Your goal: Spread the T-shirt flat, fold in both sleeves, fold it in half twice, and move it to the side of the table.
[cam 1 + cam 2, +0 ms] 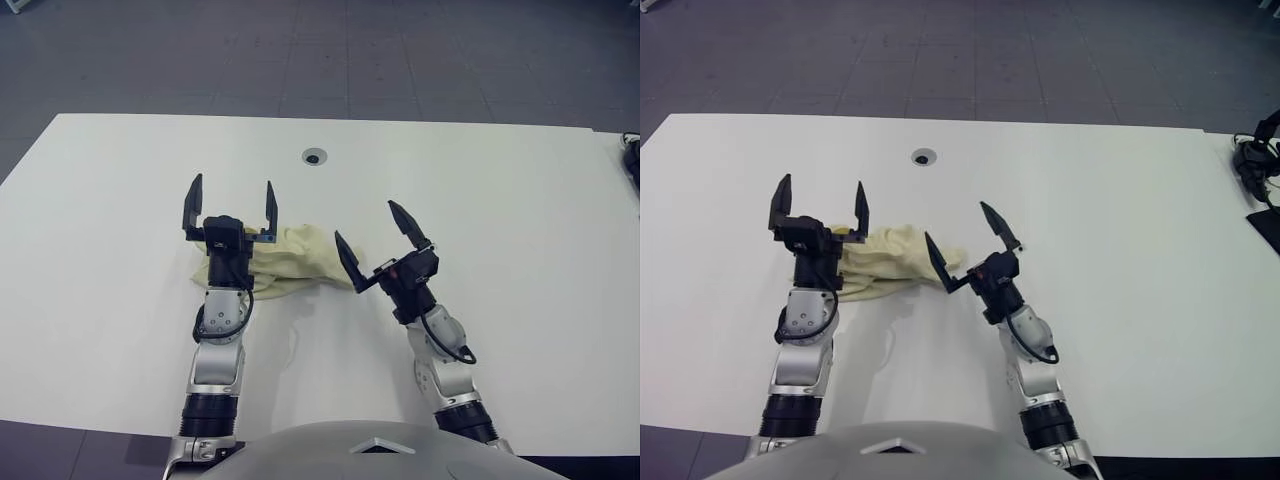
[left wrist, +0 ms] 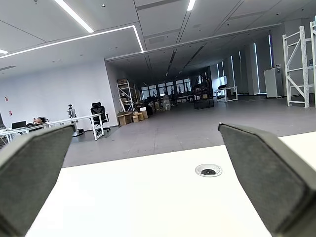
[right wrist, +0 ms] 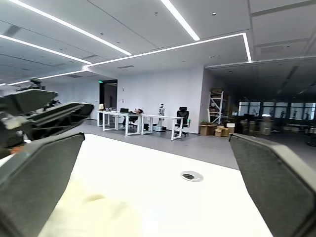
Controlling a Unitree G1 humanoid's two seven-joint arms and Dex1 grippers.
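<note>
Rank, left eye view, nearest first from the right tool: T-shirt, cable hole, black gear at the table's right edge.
1. T-shirt, bunched just left of the right tool.
2. Cable hole, ahead and slightly left.
3. Black gear, far off to the right.

A large open-plan office, partly a lab. Long strip lights (image 2: pixel 74 15) run along the panelled ceiling. In the background stand white desks (image 3: pixel 133 119), a black office chair (image 2: pixel 98 112), cardboard boxes (image 2: pixel 129 118) and metal shelving racks (image 2: pixel 297 64). In the head views, grey floor tiles (image 1: pixel 300 50) span the top of the frame beyond a white table (image 1: pixel 480 180) with a cable grommet (image 1: pixel 314 156) at upper centre.
</note>
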